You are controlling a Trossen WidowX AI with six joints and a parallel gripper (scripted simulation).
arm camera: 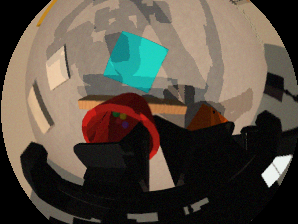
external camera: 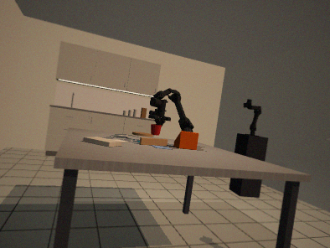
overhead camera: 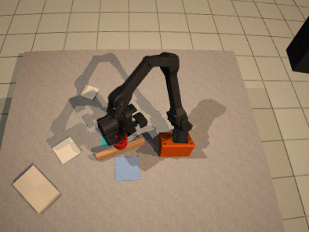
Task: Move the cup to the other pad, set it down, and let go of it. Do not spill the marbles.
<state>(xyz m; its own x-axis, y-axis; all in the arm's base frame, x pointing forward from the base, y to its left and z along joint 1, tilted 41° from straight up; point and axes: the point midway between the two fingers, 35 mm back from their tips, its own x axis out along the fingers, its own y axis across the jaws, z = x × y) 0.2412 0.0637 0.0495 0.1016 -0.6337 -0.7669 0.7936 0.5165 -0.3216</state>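
Note:
My gripper (overhead camera: 119, 138) (external camera: 157, 122) (arm camera: 150, 119) is shut on the rim of a red cup (overhead camera: 121, 145) (external camera: 156, 129) (arm camera: 115, 121) and holds it upright in the air. Small marbles (arm camera: 120, 119) lie inside the cup. The cup hangs over a wooden bar (overhead camera: 132, 146) (arm camera: 92, 104) that lies between the two pads. The light blue pad (overhead camera: 127, 168) lies on the near side of the bar. The teal pad (overhead camera: 104, 141) (arm camera: 136, 62) lies on the far side, mostly hidden by the arm in the top view and in plain sight ahead in the wrist view.
The arm's orange base (overhead camera: 176, 143) (external camera: 186, 140) (arm camera: 208, 120) stands right of the bar. Three pale flat tiles (overhead camera: 90, 92) (overhead camera: 67, 150) (overhead camera: 36, 188) lie on the left part of the table. A black box (overhead camera: 299, 47) stands off the table at the far right.

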